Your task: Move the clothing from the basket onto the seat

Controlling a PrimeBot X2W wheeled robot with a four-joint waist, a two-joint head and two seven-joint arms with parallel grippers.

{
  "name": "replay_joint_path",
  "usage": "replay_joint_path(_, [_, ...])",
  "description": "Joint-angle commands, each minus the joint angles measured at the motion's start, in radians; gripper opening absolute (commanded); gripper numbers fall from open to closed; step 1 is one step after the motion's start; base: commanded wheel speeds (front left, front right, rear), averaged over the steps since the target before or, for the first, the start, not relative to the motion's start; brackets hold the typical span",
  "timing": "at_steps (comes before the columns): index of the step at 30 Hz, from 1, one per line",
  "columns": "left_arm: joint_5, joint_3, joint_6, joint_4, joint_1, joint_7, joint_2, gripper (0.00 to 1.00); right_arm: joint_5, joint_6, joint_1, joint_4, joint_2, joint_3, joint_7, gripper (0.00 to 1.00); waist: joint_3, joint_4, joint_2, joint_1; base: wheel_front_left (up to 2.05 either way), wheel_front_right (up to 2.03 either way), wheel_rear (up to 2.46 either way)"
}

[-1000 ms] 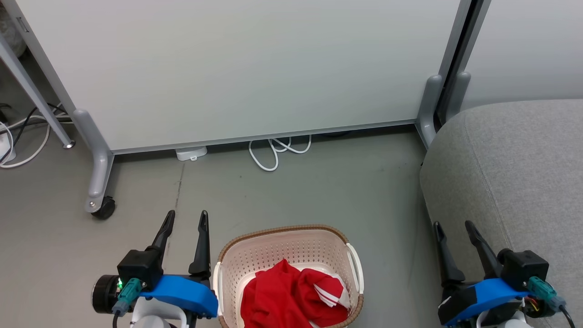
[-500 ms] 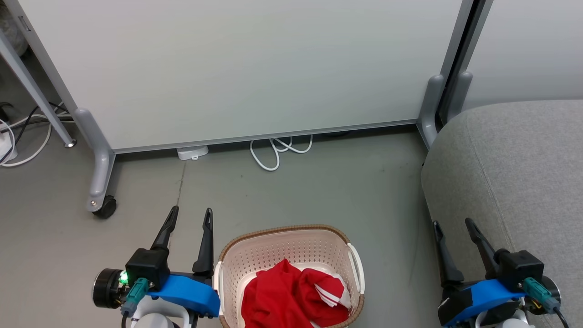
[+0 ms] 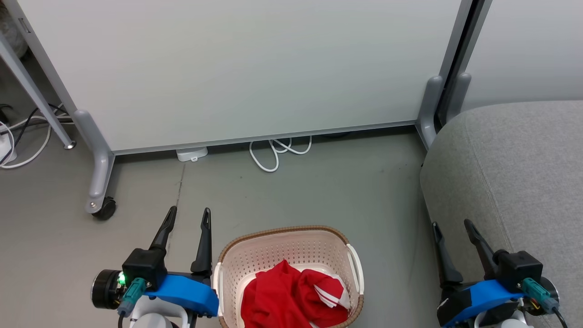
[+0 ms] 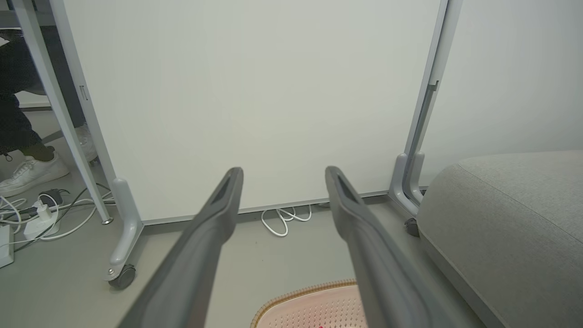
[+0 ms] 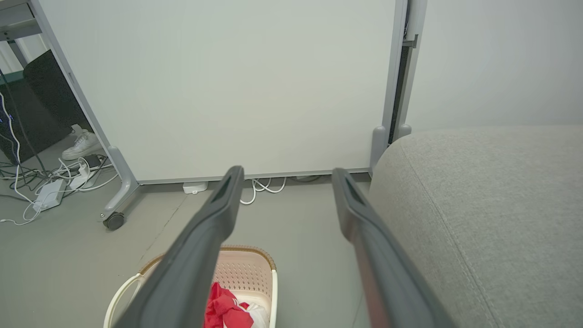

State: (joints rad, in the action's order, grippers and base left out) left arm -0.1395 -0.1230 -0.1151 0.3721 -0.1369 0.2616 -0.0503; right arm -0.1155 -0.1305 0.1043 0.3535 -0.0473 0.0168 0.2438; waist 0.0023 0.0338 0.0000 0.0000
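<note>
I see both claws spread wide and empty. My left gripper hangs just beside the left rim of the basket, and my right gripper is at the left edge of the seat. The clothing lies heaped inside the basket, the striped piece toward its right wall. The basket stands on the floor between the claws.

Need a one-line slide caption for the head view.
Head view: left tool and right tool open and empty either side of the basket holding the red clothing; grey seat to the right.
</note>
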Motion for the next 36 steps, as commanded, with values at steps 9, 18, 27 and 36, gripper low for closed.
replay_joint_path(9, [-0.018,0.002,-0.003,0.039,-0.011,0.005,0.0,1.0,-0.018,0.0,0.032,-0.005,-0.005,-0.041,0.006,1.0,0.029,-0.045,0.0,0.0,0.0,0.0,0.0])
replay_joint_path(18, [-0.013,-0.007,-0.009,0.145,-0.097,0.005,-0.006,1.0,-0.039,0.0,0.085,-0.034,-0.005,-0.115,0.007,1.0,0.153,-0.13,0.0,0.0,0.0,0.0,0.0])
replay_joint_path(27, [-0.016,0.003,-0.013,0.306,-0.251,0.005,-0.053,1.0,-0.078,0.0,0.194,-0.082,-0.004,-0.209,0.015,1.0,0.367,-0.245,0.0,0.0,0.0,0.0,0.0])
replay_joint_path(36, [-0.033,0.036,-0.014,0.457,-0.379,0.005,-0.126,1.0,-0.121,0.0,0.26,-0.127,-0.003,-0.248,0.022,1.0,0.57,-0.348,0.0,0.0,0.0,0.0,0.0])
